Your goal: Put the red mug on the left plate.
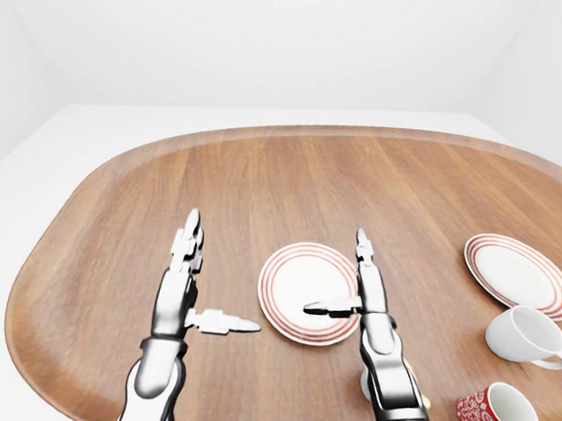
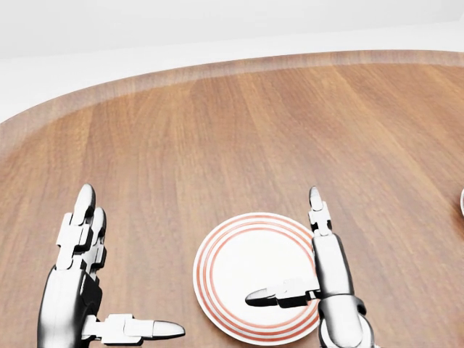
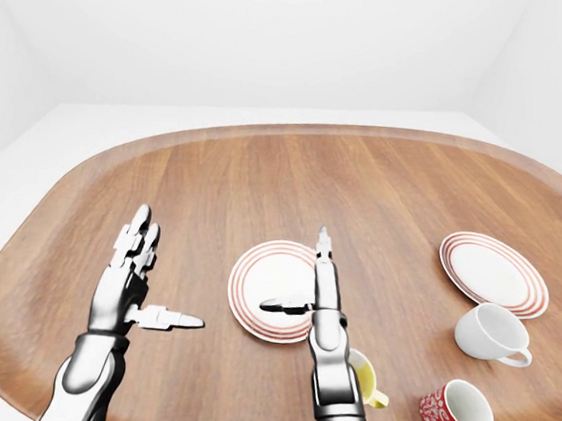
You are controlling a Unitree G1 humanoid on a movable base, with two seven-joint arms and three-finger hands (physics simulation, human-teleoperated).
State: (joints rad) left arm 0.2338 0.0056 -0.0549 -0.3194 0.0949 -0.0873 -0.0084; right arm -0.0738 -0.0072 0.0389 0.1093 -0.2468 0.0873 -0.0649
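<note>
Wood tabletop (image 1: 264,179): your right hand (image 1: 358,291) spread, hiding left plate (image 1: 298,288) edge; left hand (image 1: 191,287) spread; red mug (image 3: 453,411) upright, unheld.

Wooden table (image 3: 264,179), red mug (image 3: 453,412) upright, two striped plates, open right hand (image 3: 306,279)
</note>
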